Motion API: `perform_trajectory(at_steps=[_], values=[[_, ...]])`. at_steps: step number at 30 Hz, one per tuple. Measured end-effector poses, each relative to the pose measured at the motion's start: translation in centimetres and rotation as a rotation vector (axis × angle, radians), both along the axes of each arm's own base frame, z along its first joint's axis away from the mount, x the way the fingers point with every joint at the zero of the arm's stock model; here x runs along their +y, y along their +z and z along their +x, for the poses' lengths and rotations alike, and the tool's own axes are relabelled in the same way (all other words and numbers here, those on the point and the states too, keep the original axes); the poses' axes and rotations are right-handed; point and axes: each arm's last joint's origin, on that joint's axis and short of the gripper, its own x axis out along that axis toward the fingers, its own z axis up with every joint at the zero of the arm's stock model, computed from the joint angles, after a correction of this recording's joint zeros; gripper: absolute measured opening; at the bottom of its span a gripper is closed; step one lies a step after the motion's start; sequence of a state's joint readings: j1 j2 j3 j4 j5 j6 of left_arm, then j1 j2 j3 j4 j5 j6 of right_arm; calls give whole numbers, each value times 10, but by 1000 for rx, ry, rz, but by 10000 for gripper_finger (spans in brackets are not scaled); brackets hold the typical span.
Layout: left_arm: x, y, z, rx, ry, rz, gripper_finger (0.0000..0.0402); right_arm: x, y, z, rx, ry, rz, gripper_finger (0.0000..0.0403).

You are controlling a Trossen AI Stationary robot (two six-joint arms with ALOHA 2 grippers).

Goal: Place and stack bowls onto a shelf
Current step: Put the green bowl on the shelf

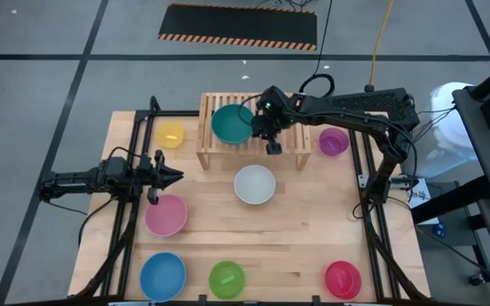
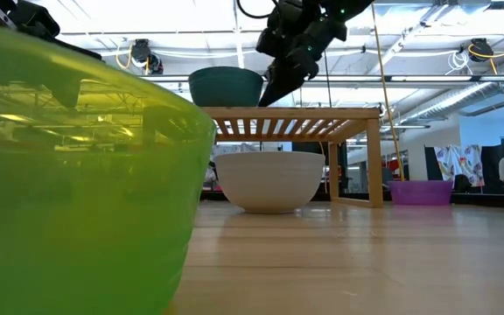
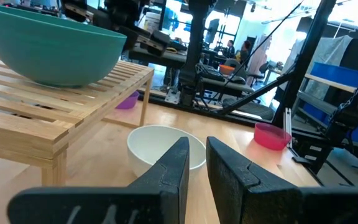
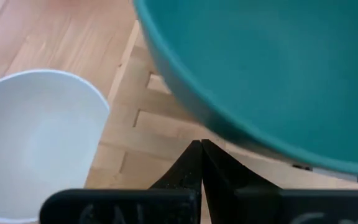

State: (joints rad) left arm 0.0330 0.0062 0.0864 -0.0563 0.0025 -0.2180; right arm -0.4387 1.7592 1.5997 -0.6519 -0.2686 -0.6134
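The teal bowl (image 1: 230,124) stands upright on the slatted top of the light-wood shelf (image 1: 292,143), toward the shelf's left end. My right gripper (image 4: 201,146) is shut and slants down from the table's right toward the bowl's right wall (image 2: 254,91), just above the slats. The white bowl (image 1: 254,184) sits on the table in front of the shelf. At the table's left edge my left gripper (image 3: 197,163) waits, level, with a narrow gap between its fingers and nothing in it. My right gripper has its shut fingertips (image 4: 194,152) right beside the teal bowl's outer wall (image 4: 229,134), below the rim, on the side toward the table's right. Whether they touch the wall I cannot tell.
Other bowls stand on the table: yellow (image 1: 170,134) left of the shelf, purple (image 1: 333,141) right of it, pink (image 1: 166,214) by my left gripper, and blue (image 1: 162,275), lime green (image 1: 226,279) and red (image 1: 343,278) along the near edge. The shelf's right half is bare.
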Motion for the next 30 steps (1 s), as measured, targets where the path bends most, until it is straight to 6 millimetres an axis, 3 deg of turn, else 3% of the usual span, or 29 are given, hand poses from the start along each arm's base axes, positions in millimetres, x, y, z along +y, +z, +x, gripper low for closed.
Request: perform_trajectory(at_steps=[21,30], values=[[0,0,0,0,0,-6,60,-13,8,2,-137,27,26,0],[0,0,0,0,0,-7,60,-14,10,-5,-98,-4,45,0]])
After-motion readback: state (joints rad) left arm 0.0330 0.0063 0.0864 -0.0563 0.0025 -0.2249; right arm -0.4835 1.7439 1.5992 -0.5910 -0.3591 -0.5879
